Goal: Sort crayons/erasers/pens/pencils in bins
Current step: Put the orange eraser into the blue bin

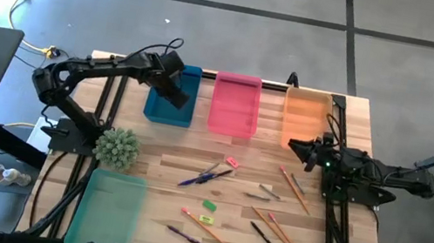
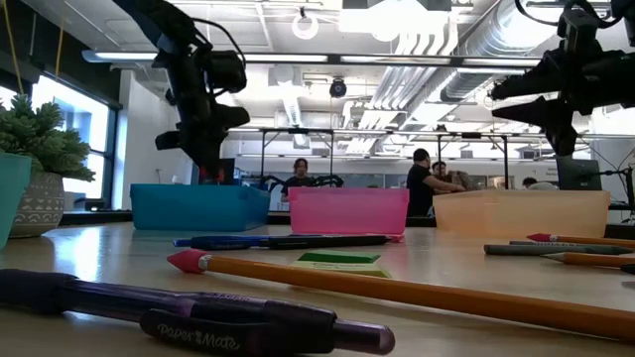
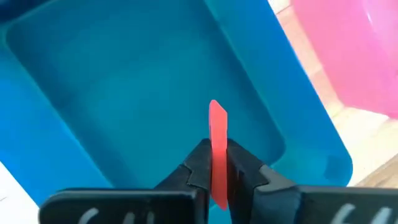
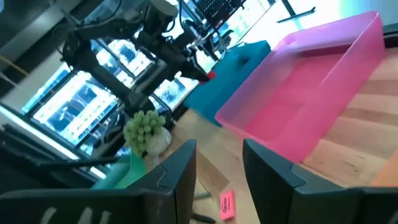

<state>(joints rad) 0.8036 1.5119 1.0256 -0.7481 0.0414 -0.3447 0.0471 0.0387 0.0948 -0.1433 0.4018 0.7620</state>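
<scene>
My left gripper (image 1: pixel 176 99) hangs over the dark blue bin (image 1: pixel 168 106), shut on a flat red eraser (image 3: pixel 217 149); the bin shows below it in the left wrist view (image 3: pixel 143 87). My right gripper (image 4: pixel 217 165) is open and empty above the table's right side, near the orange bin (image 1: pixel 306 114). The pink bin (image 1: pixel 234 105) stands between the two. The mint green bin (image 1: pixel 107 209) lies at the near left. Pencils (image 1: pixel 294 189), pens (image 1: pixel 206 174) and erasers (image 1: pixel 208 206) lie scattered on the wood. My left gripper pinches the red eraser by its two flat faces (image 3: pixel 218 163) between the two fingertips. The fingers point down from above. The eraser stands on edge, its free end sticking out past the tips, lifted clear above the blue bin's floor.
A spiky green plant in a pot (image 1: pixel 116 147) stands near the left arm's base. A pink eraser (image 1: pixel 232 161) lies near the pink bin. A purple pen (image 2: pixel 189 317) and a pencil (image 2: pixel 397 288) lie at the near edge. People sit in the room behind.
</scene>
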